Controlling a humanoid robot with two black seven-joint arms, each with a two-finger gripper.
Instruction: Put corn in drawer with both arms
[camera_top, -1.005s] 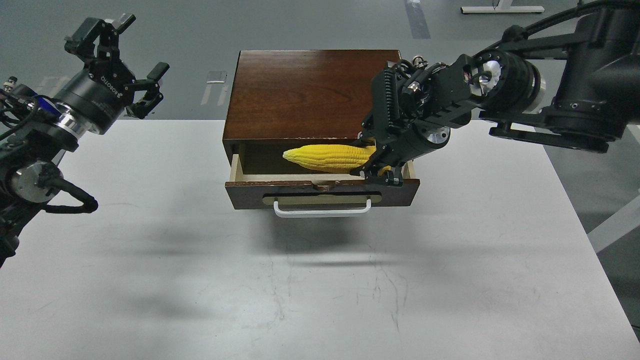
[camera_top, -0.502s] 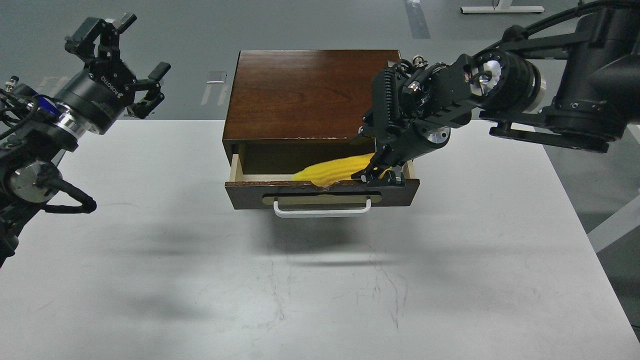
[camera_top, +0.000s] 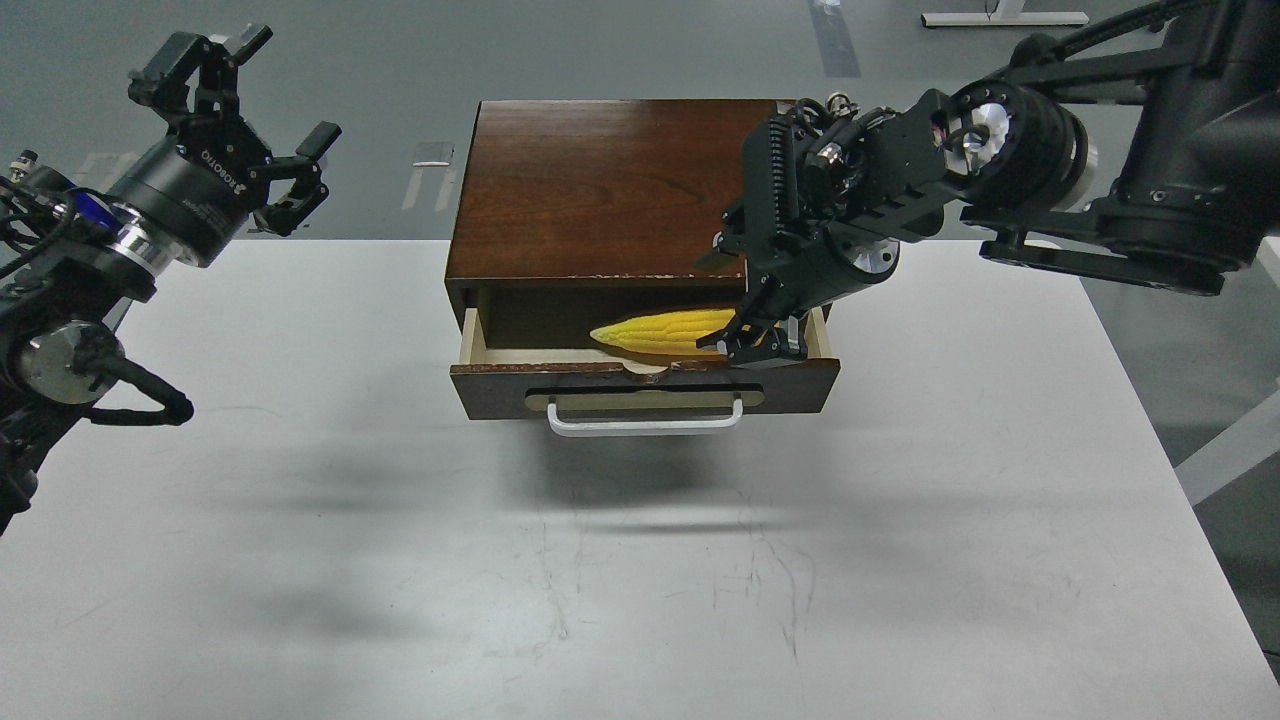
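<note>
The dark-brown drawer (camera_top: 500, 382) of the box cabinet (camera_top: 600, 180) is pulled open toward me, its white handle (camera_top: 645, 425) in front. The yellow corn (camera_top: 660, 333) lies inside on the pale wood floor, tip pointing left. My right gripper (camera_top: 738, 305) hangs over the drawer's right part with its fingers spread, right above the corn's thick end, which it partly hides. The corn rests in the drawer, not clamped. My left gripper (camera_top: 268, 120) is open and empty, raised well left of the cabinet.
The cabinet stands at the far middle of a grey-white table (camera_top: 640, 560). The table's right edge runs near my right arm. Grey floor lies beyond the table.
The corn was held level above the drawer, then dropped tip-first and now lies inside. My right gripper let it go and rose slightly. The left arm has not moved.
</note>
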